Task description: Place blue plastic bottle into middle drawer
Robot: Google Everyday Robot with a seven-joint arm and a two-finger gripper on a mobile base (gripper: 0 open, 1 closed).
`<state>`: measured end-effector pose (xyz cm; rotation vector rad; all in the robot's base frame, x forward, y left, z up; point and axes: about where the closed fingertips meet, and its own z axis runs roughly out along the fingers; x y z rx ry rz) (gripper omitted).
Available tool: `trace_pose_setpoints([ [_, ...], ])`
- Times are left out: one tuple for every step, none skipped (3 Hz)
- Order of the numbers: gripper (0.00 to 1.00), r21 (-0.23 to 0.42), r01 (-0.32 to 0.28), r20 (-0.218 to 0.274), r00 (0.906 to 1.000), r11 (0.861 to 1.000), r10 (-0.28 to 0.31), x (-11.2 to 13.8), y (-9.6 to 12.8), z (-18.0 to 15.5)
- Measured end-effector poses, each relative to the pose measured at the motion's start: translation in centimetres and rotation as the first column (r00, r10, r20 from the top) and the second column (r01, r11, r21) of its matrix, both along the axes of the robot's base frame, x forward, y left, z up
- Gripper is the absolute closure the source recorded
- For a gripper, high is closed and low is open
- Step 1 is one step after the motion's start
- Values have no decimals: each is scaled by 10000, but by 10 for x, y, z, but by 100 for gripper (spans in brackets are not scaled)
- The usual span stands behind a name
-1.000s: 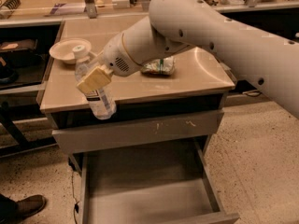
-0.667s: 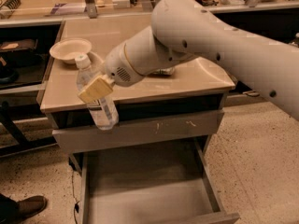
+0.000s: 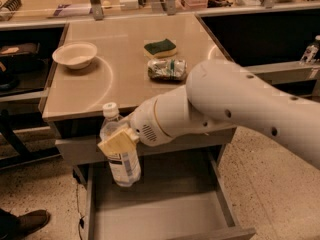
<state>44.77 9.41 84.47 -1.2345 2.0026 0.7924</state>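
The blue plastic bottle [image 3: 120, 149] is a clear bottle with a white cap and pale label. It hangs nearly upright in front of the table's front edge, above the left part of the open middle drawer [image 3: 160, 211]. My gripper [image 3: 119, 141] is shut on the bottle's upper body, with a tan finger pad [image 3: 116, 143] across it. My white arm [image 3: 240, 109] reaches in from the right. The drawer is pulled out below the tabletop, grey, with a flat bare bottom.
On the tan tabletop [image 3: 120, 79] stand a white bowl [image 3: 75, 54], a green sponge [image 3: 160, 47] and a crumpled foil packet [image 3: 166, 69]. A closed drawer front [image 3: 80, 150] sits just above the open drawer. A shoe [image 3: 25, 223] shows at the lower left floor.
The gripper has carried the bottle forward and down, from over the table's front edge to in front of it, above the open drawer. The arm has swung lower, uncovering the sponge and packet.
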Motion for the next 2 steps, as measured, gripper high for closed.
trace_pose_setpoints([
  [100, -87, 160, -297, 9994, 9998, -162, -9, -8, -14],
  [100, -79, 133, -252, 9996, 9999, -135, -8, -7, -12],
])
